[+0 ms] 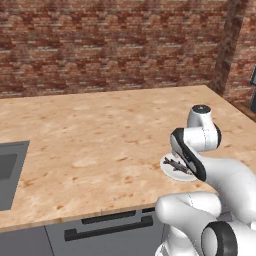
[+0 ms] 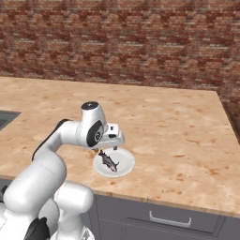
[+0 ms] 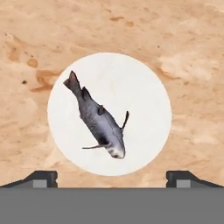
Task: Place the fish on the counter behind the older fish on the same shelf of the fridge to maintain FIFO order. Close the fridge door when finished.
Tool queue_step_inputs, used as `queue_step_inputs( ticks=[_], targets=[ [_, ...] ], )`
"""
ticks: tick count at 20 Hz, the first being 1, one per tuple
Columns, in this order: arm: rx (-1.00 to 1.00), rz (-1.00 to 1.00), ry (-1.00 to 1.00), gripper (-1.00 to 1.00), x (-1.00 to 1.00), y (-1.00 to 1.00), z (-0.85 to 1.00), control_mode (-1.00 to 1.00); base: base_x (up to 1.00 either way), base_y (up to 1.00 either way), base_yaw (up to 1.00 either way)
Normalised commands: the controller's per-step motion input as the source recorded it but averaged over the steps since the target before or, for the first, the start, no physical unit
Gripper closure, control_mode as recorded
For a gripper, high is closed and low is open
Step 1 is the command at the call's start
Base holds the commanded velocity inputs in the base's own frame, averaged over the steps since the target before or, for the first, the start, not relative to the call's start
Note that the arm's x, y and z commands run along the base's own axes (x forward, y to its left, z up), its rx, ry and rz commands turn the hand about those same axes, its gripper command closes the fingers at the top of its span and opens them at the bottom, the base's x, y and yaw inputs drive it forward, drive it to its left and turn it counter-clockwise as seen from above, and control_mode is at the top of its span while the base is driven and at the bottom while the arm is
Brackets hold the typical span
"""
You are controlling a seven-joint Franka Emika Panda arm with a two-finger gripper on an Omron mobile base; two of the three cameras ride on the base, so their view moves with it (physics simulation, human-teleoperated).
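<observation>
The fish [image 3: 97, 118], slender and mottled dark grey, lies diagonally on a small white plate [image 3: 144, 83] on the tan wood-grain counter [image 3: 183, 43]. My gripper [image 3: 112, 178] hangs straight above the plate, open, its two dark fingertips [image 3: 43, 178] spread wider than the fish and holding nothing. From the right base view the hand [image 2: 110, 143] hovers just over the fish [image 2: 108, 161] near the counter's front edge [image 2: 154, 199]. In the left base view my arm covers part of the plate [image 1: 166, 169] and the fish [image 1: 175, 165]. The fridge, its shelf, its door and the older fish are out of view.
A sink [image 1: 7, 172] is sunk into the counter at far left. A brick wall [image 1: 110, 45] runs along the back. Grey drawers with bar handles [image 2: 168, 218] sit under the front edge. The counter ends at the right [image 2: 225, 136].
</observation>
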Motion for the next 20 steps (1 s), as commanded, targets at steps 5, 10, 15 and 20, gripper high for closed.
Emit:
queue_step_inputs(
  ticks=[5, 10, 15, 20],
  targets=[
    [0.01, 0.04, 0.02, -1.0, 0.06, -0.6, -0.41, -1.0, 0.0, 0.0, 0.0],
    [0.0, 0.07, 0.03, -1.0, 0.04, -0.36, -0.33, -1.0, 0.0, 0.0, 0.0],
    [0.0, 0.06, 0.05, -1.0, 0.22, -0.05, -0.43, -1.0, 0.0, 0.0, 0.0],
    [0.0, 0.01, 0.0, -1.0, 0.0, 0.25, 0.17, -1.0, 0.0, 0.0, 0.0]
  ],
)
